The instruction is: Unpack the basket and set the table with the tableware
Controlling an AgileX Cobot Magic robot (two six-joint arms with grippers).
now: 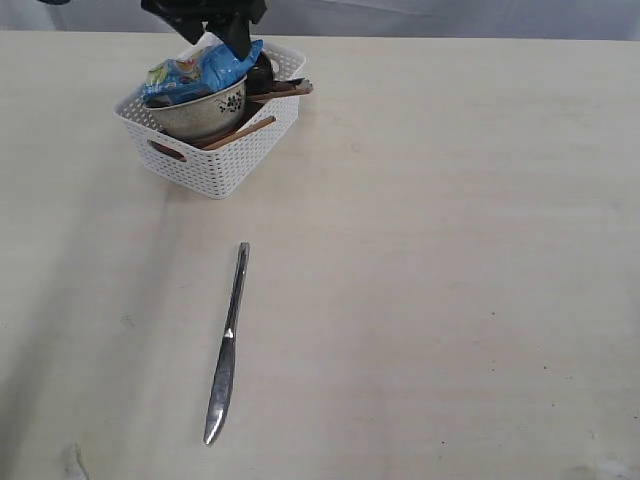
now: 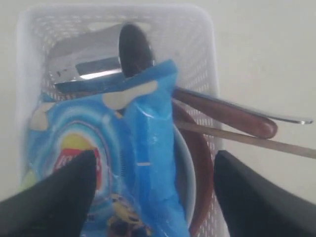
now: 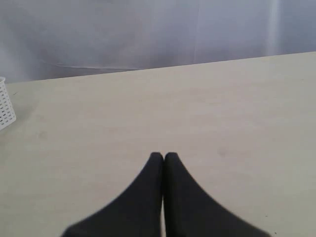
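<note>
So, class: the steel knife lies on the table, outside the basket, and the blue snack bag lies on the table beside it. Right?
Not quite. The blue snack bag is in the basket, on top of the bowl, as the exterior view shows. The knife does lie on the table.

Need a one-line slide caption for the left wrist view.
Open left claw hovers over the blue snack bag resting on the bowl inside the white basket.

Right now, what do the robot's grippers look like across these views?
The left gripper has two matte black fingers, broad and tapering to rounded tips. The right gripper shows the same plain black wedge-shaped fingers. No markings, cables or labels show on either.
</note>
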